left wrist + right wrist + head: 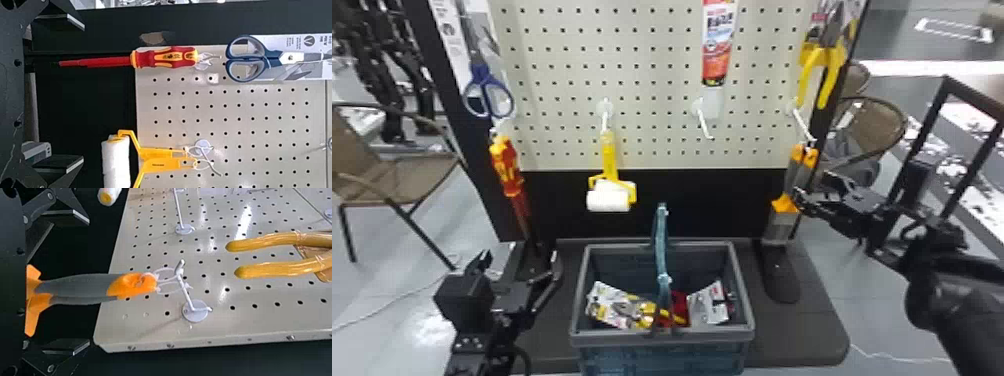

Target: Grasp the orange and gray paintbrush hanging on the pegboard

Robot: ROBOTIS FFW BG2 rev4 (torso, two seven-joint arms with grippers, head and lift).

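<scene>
My right gripper (799, 200) is at the right, close beside the hanging orange and gray paintbrush (800, 165). In the right wrist view that gripper (66, 284) stands open, its fingers wide apart, with the lower part of the paintbrush (78, 289) between them and touched by neither that I can see. White loops hold the handle end on a hook (188, 291). My left gripper (522, 260) stays low at the left, left of the basket; in the left wrist view the gripper (58, 94) is open with nothing held.
A grey basket (662, 340) holding several packages stands below the pegboard (652, 100). A screwdriver (507, 170), scissors (488, 92), a yellow paint roller (610, 190), a glue tube (718, 45) and yellow-handled pliers (819, 70) hang around it. Chairs (872, 120) stand behind.
</scene>
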